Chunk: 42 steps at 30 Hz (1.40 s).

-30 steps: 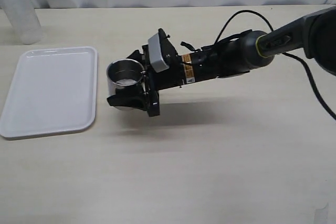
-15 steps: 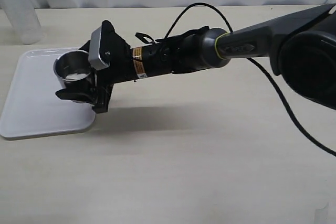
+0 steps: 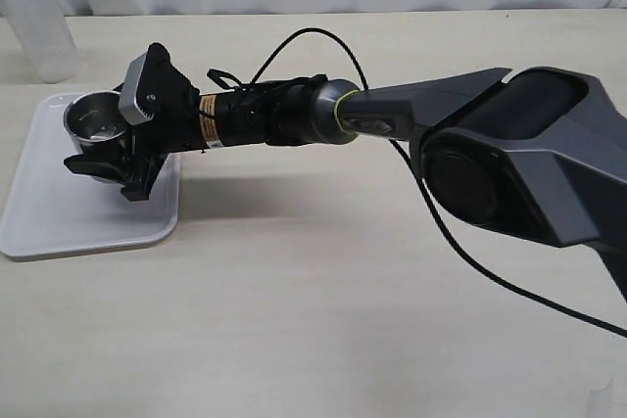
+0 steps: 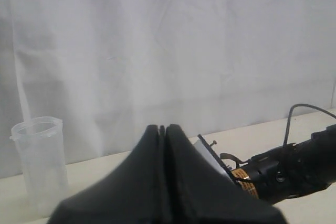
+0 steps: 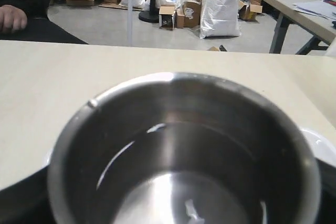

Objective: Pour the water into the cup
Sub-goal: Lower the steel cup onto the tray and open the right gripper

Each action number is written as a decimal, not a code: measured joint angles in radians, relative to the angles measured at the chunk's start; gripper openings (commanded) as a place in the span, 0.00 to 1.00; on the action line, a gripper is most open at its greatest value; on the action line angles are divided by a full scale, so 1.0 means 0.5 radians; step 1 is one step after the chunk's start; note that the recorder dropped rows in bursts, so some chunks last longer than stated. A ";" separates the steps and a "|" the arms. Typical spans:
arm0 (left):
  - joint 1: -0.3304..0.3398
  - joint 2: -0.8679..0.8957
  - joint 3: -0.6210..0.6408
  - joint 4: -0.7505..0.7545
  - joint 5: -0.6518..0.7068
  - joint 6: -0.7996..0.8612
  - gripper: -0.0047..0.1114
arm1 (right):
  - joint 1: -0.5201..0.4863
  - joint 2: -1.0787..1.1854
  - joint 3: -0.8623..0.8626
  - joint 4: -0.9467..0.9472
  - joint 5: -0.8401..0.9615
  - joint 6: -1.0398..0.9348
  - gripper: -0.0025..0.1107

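Since the right gripper (image 3: pixel 101 149) is clamped around the short cylindrical brushed-steel cup (image 3: pixel 90 122) and holds it upright over the far middle part of the flat white rectangular plastic tray (image 3: pixel 59 222), the step in hand looks like setting the cup down there. To do it well, keep the rim level and lower straight until the base sits flat inside the tray's raised edge. Only then part the fingers. I cannot tell whether the base is touching the tray. The tall translucent plastic measuring beaker (image 3: pixel 37 17) stands on the pale beige table (image 3: pixel 392 320) just beyond the tray's far edge, so the cup's open top should be left clear on that side for pouring. The water cannot be made out in the beaker.

The exterior view alone sets the cup against the tray, but it leaves out the left gripper (image 4: pixel 162 129). The left wrist view shows it: black jaws pressed together with nothing between them, raised off the table, facing the beaker and a white curtain (image 4: pixel 184 51). The right wrist view looks down into the cup. It shows dark steel walls and bright glints on the bottom, which may be reflections or a film of liquid.
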 measured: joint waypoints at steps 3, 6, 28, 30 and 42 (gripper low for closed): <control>0.004 0.000 0.000 0.000 -0.004 0.000 0.04 | -0.007 0.052 -0.052 0.000 -0.003 0.039 0.06; 0.004 0.000 0.000 0.000 -0.004 0.000 0.04 | -0.012 0.085 -0.071 0.000 0.011 0.055 0.06; 0.004 0.000 0.000 0.000 -0.063 -0.004 0.04 | -0.012 0.156 -0.085 -0.161 0.104 0.086 0.06; 0.004 0.000 0.000 0.000 -0.067 -0.004 0.04 | -0.012 0.156 -0.088 -0.182 0.091 0.126 0.06; 0.004 0.000 0.000 0.000 -0.071 -0.004 0.04 | -0.012 0.162 -0.088 -0.182 0.062 0.167 0.72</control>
